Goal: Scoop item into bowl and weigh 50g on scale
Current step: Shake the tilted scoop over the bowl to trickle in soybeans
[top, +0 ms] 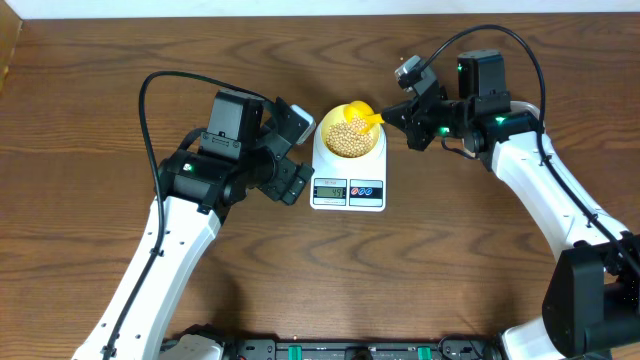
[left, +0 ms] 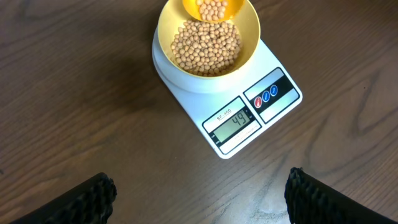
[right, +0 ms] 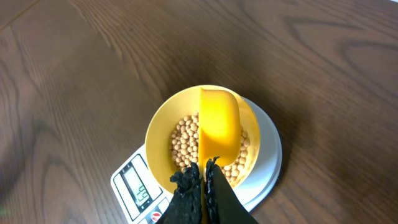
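Note:
The white scale (top: 348,190) stands mid-table with the pale yellow bowl (top: 326,132) on it, and the beige beans (top: 348,138) fill the bowl's bottom. My right gripper (top: 393,116) is shut on the handle of a bright yellow scoop (top: 359,110), which hangs over the bowl's far rim. In the right wrist view the scoop (right: 219,121) covers part of the beans (right: 183,146), with the gripper (right: 205,177) shut behind it. The left wrist view shows beans in the scoop (left: 211,9) above the bowl (left: 249,37), and the scale (left: 273,106) display (left: 235,121) reads 49. My left gripper (left: 202,196) stands open and empty over bare table left of the scale.
Brown wooden tabletop (top: 100,120) lies all round the scale. My left arm (top: 215,165) reaches in from the front left and my right arm (top: 540,175) from the right. A pale strip (top: 300,8) runs along the table's far edge.

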